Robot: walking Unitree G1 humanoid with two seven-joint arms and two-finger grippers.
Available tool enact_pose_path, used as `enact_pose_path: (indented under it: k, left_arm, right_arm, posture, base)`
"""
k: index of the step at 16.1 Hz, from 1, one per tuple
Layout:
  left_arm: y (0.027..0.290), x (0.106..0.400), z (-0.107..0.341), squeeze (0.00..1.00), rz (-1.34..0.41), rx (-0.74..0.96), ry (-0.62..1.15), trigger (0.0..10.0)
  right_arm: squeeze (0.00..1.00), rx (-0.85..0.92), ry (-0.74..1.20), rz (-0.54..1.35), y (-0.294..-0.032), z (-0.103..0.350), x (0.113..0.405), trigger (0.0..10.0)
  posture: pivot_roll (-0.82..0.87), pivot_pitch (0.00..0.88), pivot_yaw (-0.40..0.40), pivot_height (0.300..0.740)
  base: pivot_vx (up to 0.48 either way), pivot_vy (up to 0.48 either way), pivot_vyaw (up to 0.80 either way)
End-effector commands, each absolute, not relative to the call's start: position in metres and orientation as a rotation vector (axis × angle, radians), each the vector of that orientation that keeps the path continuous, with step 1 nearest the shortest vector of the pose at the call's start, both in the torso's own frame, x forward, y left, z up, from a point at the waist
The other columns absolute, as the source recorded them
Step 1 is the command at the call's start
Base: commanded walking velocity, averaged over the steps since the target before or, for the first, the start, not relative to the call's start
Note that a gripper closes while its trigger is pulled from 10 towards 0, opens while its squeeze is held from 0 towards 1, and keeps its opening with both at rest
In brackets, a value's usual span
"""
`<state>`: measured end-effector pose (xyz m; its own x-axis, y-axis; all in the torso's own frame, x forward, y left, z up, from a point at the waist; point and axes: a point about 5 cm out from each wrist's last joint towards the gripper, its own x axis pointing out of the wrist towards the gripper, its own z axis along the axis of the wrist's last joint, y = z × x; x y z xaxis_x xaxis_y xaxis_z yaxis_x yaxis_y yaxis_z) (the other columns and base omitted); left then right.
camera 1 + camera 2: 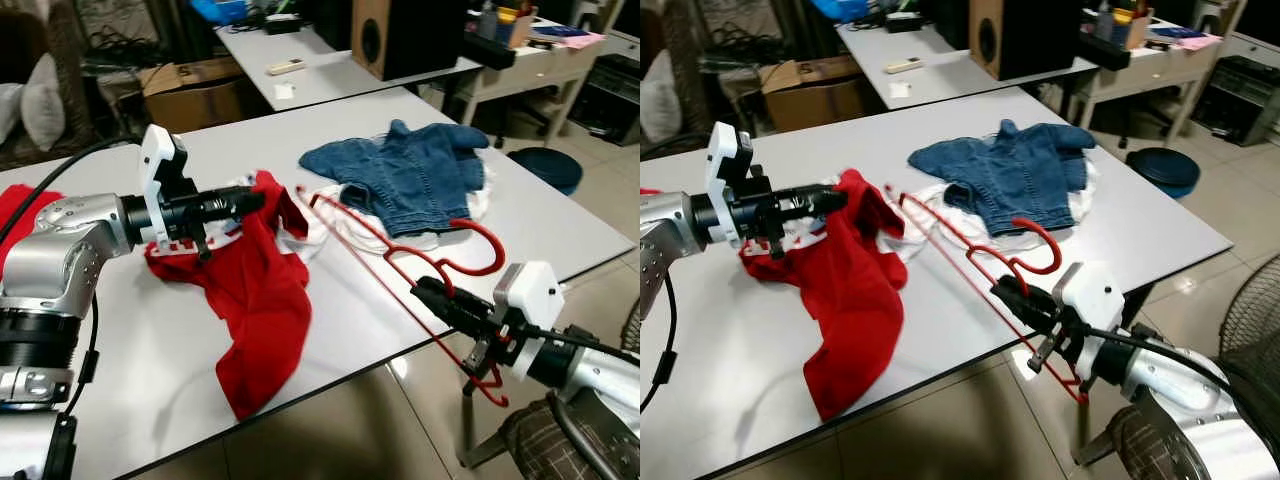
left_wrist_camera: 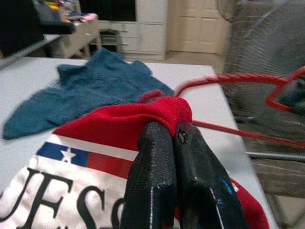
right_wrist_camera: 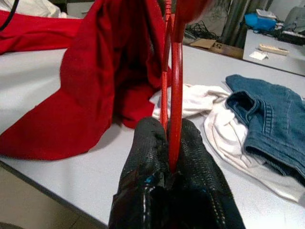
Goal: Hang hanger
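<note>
Left gripper (image 1: 255, 200) is pinching the red shirt (image 1: 255, 300) tight, lifting it off the white table (image 1: 560, 225). Right gripper (image 1: 425, 290) is clamped on the red hanger (image 1: 400, 250).

A denim jacket (image 1: 410, 175) lies on white cloth (image 1: 330, 225) at upper centre of the surface (image 1: 150, 340); a cardboard box (image 1: 190, 90) sits upper left.

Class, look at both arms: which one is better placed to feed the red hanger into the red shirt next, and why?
The right. Its gripper is already shut on the red hanger, whose far end reaches the red shirt. The left gripper is occupied, pinching the shirt's fabric up off the table.
</note>
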<state>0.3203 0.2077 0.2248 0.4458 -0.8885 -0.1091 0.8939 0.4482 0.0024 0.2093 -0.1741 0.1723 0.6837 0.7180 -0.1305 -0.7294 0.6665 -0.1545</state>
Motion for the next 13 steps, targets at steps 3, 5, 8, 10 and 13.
enact_pose_path:
  k: [3,5,8,10,13]
  left_arm:
    - [0.203,0.315,0.234,0.0,-1.178,0.075,0.087,0.0]
    - [0.205,0.32,0.237,0.0,-1.113,0.084,0.081,0.0]
    - [0.211,0.328,0.235,0.0,-1.015,0.082,0.088,0.0]
    - [0.209,0.327,0.234,0.0,-1.027,0.074,0.089,0.0]
    - [0.205,0.326,0.233,0.0,-1.044,0.063,0.086,0.0]
  right_arm:
    - [0.0,-0.176,0.073,0.846,-0.171,0.169,0.212,10.0]
    - [0.0,-0.169,0.084,0.888,-0.17,0.169,0.21,10.0]
    - [0.0,-0.168,0.111,0.89,-0.178,0.171,0.202,10.0]
    - [0.0,-0.164,0.134,0.883,-0.183,0.171,0.199,10.0]
    - [0.0,-0.163,0.145,0.871,-0.187,0.171,0.2,10.0]
  posture:
    - [0.01,0.0,0.061,0.74]
    - [0.01,0.0,0.056,0.74]
    - [0.01,0.0,0.056,0.74]
    - [0.0,0.0,0.058,0.74]
    - [0.0,0.0,0.054,0.74]
  base:
    - [0.0,0.0,0.0]
    - [0.0,0.0,0.0]
    - [0.0,0.0,0.0]
    - [0.0,0.0,0.0]
    - [0.0,0.0,0.0]
